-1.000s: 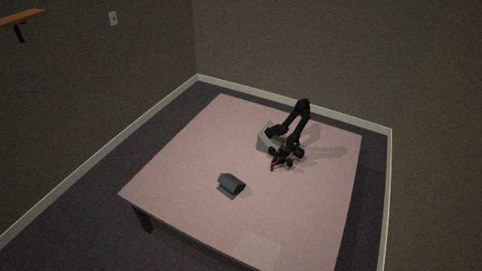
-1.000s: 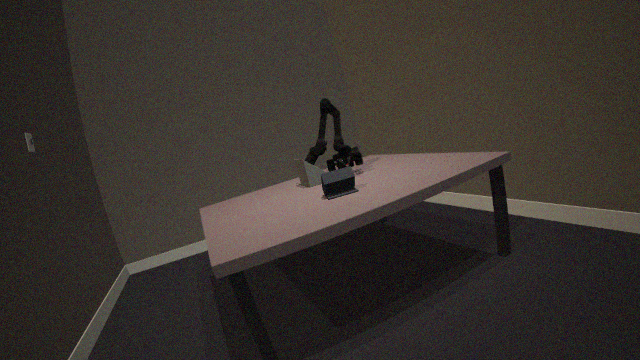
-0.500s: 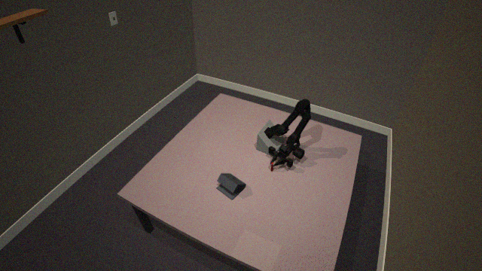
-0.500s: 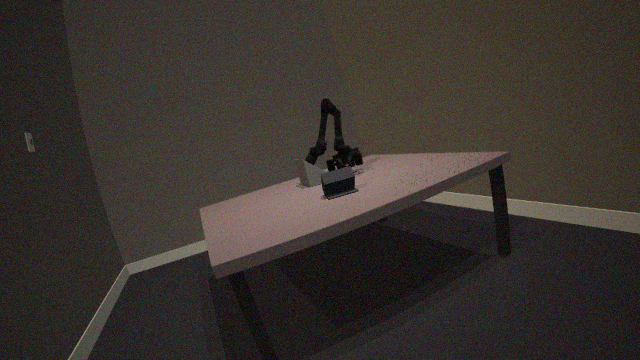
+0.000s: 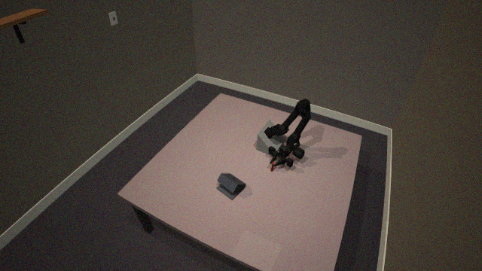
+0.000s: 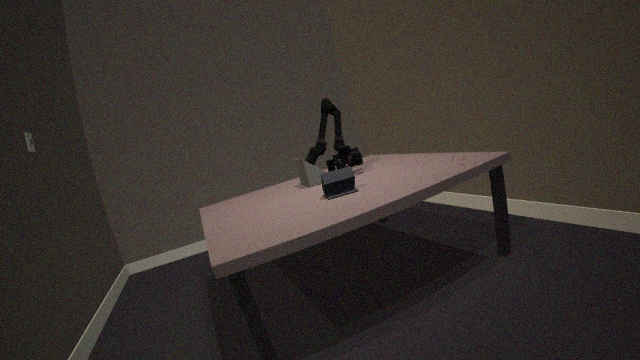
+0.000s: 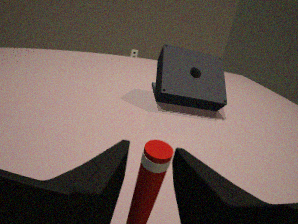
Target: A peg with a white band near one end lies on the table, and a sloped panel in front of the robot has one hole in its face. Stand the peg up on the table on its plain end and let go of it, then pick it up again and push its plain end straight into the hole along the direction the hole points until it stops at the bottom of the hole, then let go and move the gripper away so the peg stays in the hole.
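Where fingers part, red peg (image 7: 154, 170) (image 5: 273, 165) between

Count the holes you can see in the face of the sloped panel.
1. The hole is at about the middle of the dark sloped panel's face, in the wrist view. The sides turned away could hide others.

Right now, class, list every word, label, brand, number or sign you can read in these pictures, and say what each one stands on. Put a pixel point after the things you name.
There are none to read.
The dark sloped panel (image 5: 231, 183) (image 6: 338, 182) (image 7: 180, 77): no lettering visible, only a hole and small dots.
The red peg (image 5: 273, 166) (image 7: 146, 192): a pale band, no lettering visible.
The wall plate (image 5: 113, 18) (image 6: 30, 142) (image 7: 134, 53): too small and blurred to tell.
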`<action>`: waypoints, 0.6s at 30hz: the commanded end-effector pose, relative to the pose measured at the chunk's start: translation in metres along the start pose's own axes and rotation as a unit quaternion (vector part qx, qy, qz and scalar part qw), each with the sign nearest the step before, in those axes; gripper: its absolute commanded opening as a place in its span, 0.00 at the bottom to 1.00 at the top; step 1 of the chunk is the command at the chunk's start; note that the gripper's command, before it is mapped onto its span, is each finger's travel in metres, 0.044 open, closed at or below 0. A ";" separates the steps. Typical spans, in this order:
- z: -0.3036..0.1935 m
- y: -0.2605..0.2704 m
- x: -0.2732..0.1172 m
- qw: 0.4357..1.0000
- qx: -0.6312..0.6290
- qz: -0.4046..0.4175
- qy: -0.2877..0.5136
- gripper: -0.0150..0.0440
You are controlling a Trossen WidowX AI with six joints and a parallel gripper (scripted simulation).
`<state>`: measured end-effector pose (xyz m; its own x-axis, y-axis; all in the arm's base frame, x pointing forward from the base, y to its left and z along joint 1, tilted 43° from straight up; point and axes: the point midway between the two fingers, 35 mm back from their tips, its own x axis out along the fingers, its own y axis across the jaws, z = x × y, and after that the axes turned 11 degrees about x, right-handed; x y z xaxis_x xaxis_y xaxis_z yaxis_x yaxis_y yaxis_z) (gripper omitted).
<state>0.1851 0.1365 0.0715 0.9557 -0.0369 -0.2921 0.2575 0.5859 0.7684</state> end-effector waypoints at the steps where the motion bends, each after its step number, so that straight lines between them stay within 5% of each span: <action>1: 0.000 0.000 0.000 1.000 0.000 0.000 0.000 0.47; 16: 0.000 0.000 0.000 1.000 0.000 0.000 0.000 0.47; 18: 0.000 0.000 0.000 1.000 0.000 0.000 0.000 0.56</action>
<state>0.1851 0.1366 0.0715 0.9557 -0.0369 -0.2922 0.2575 0.5858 0.7685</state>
